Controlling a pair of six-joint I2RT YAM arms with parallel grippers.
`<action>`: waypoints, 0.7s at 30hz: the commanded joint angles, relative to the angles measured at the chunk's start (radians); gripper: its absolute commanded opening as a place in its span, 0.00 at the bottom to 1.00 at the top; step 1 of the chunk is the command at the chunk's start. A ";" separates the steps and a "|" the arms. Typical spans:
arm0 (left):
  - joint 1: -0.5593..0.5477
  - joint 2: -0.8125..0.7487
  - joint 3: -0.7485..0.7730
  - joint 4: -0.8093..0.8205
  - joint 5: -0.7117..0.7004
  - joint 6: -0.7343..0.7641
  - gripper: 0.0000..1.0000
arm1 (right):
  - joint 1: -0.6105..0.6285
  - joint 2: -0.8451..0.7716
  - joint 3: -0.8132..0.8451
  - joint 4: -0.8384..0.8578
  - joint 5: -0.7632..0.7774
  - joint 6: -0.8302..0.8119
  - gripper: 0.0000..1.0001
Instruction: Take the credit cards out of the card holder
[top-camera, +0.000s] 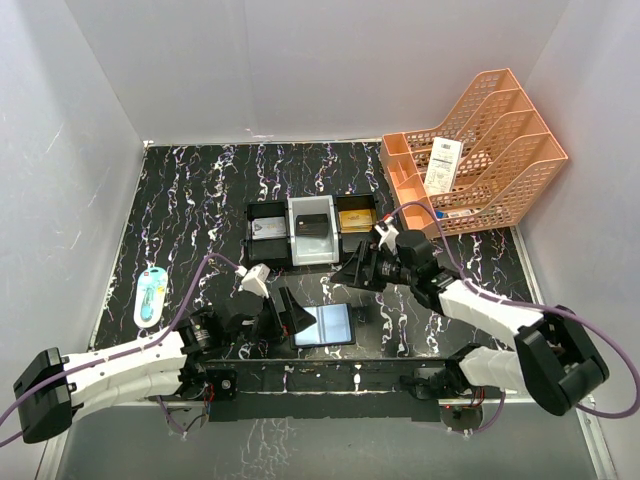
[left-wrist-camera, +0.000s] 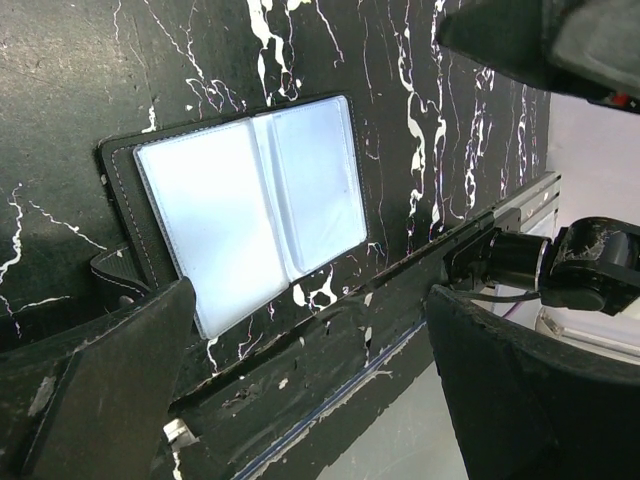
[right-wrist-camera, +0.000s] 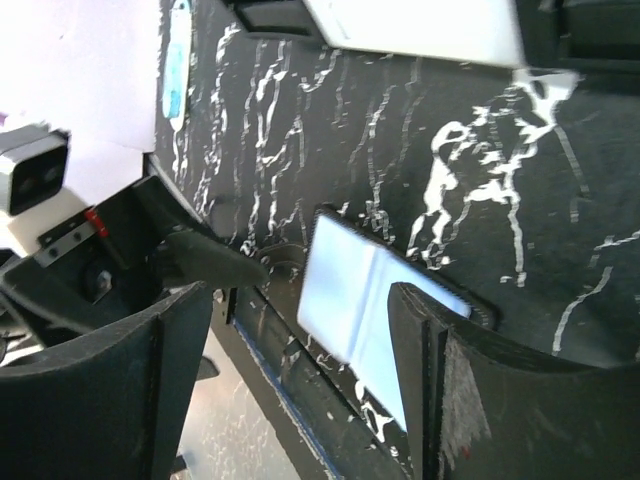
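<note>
The card holder (top-camera: 322, 325) lies open and flat near the table's front edge, its two blue-grey faces (left-wrist-camera: 250, 200) turned up. It also shows in the right wrist view as a pale card holder (right-wrist-camera: 370, 290). My left gripper (top-camera: 282, 318) sits just left of it, open and holding nothing (left-wrist-camera: 310, 400). My right gripper (top-camera: 352, 272) hovers behind and above the holder, jaws apart with nothing between them (right-wrist-camera: 300, 380). Credit cards lie in the row of bins: a grey card (top-camera: 268, 228), a black card (top-camera: 313, 224) and a gold card (top-camera: 355, 217).
The three small bins (top-camera: 300, 250) stand mid-table. An orange mesh file rack (top-camera: 490, 150) with a white paper slip (top-camera: 443, 165) fills the back right corner. A small blue-and-white packet (top-camera: 152, 297) lies at the left. White walls enclose the table.
</note>
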 joint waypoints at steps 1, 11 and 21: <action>-0.002 -0.002 0.007 -0.001 -0.022 -0.006 0.98 | 0.063 -0.088 0.030 -0.069 0.042 -0.021 0.66; -0.002 -0.013 0.016 -0.066 -0.051 -0.033 0.95 | 0.270 0.014 0.139 -0.250 0.267 0.001 0.52; -0.002 0.017 0.005 -0.038 -0.037 -0.030 0.84 | 0.363 0.051 0.168 -0.431 0.487 0.014 0.48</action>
